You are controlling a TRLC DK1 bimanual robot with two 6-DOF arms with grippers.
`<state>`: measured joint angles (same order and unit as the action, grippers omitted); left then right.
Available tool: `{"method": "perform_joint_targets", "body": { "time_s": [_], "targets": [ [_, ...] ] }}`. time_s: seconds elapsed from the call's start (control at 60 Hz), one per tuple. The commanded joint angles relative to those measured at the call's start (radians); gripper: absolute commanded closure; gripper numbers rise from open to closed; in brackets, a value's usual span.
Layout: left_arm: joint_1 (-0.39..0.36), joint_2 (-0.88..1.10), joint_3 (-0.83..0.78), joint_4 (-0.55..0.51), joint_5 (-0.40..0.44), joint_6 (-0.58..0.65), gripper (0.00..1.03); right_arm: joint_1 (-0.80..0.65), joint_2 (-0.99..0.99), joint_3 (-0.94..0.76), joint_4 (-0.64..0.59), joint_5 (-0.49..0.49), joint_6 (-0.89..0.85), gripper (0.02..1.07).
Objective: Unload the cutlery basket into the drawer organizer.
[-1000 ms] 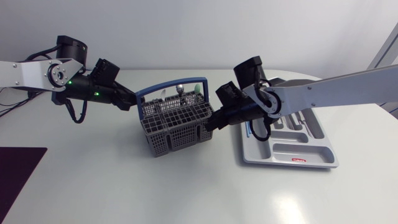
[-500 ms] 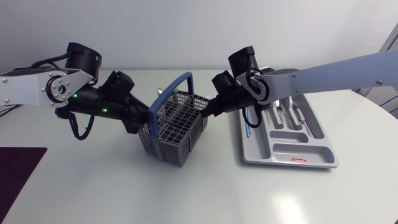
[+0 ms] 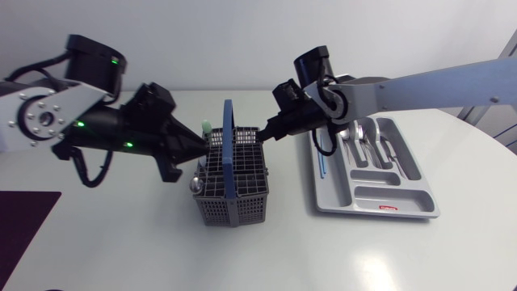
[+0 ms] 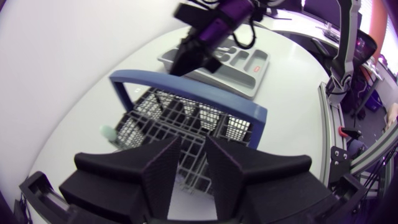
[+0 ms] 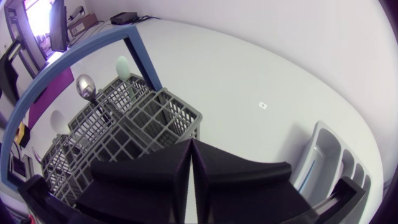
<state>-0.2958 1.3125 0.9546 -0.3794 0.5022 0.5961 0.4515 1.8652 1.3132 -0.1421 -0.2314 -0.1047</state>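
The grey mesh cutlery basket [image 3: 233,190] with its blue handle [image 3: 227,137] stands mid-table, the handle running front to back. A metal spoon [image 3: 194,184] and a mint-green utensil [image 3: 206,127] stick out on its left side. My left gripper [image 3: 196,152] is partly open at the basket's left wall; in the left wrist view the wall [image 4: 186,124] sits between its fingers [image 4: 163,168]. My right gripper [image 3: 262,135] is shut on the basket's far right corner [image 5: 186,118]. The grey drawer organizer [image 3: 388,202] lies to the right and holds some cutlery.
A blue-handled piece [image 3: 321,166] and metal cutlery [image 3: 355,145] lie in the organizer's rear compartments. A dark purple mat [image 3: 24,218] covers the table's front left corner. Bare white tabletop lies in front of the basket.
The basket has turned about a quarter turn, so its handle went from crosswise to front-to-back. Both grippers stayed at it: the left swung right, the right moved back.
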Motion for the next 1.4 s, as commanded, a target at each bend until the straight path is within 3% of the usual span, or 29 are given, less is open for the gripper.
{"method": "perform_joint_targets", "body": {
  "time_s": [0.0,0.133,0.317,0.55,0.767,1.217,1.383],
  "targets": [
    [0.092,-0.053,0.006,-0.058,0.032,0.033,0.72,-0.014,-0.104,-0.081,-0.011,-0.002,0.008,0.98],
    [0.162,-0.058,-0.042,-0.147,0.045,0.159,0.72,-0.014,-0.179,-0.178,-0.007,-0.003,0.010,0.98],
    [0.155,-0.019,-0.171,-0.148,0.039,0.278,0.73,-0.005,-0.192,-0.212,0.001,-0.006,0.022,0.98],
    [0.152,0.051,-0.212,-0.153,0.055,0.375,0.73,0.024,-0.156,-0.193,0.010,-0.005,0.033,0.98],
    [0.050,0.051,-0.223,-0.147,0.056,0.360,0.73,0.032,-0.061,-0.103,0.001,-0.005,0.053,0.98],
    [0.014,0.071,-0.220,-0.135,0.058,0.332,0.73,0.076,0.114,0.138,-0.080,-0.028,0.080,0.97],
    [-0.043,0.071,-0.237,-0.119,0.058,0.300,0.73,0.078,0.164,0.215,-0.106,-0.026,0.083,0.97]
  ]
}}
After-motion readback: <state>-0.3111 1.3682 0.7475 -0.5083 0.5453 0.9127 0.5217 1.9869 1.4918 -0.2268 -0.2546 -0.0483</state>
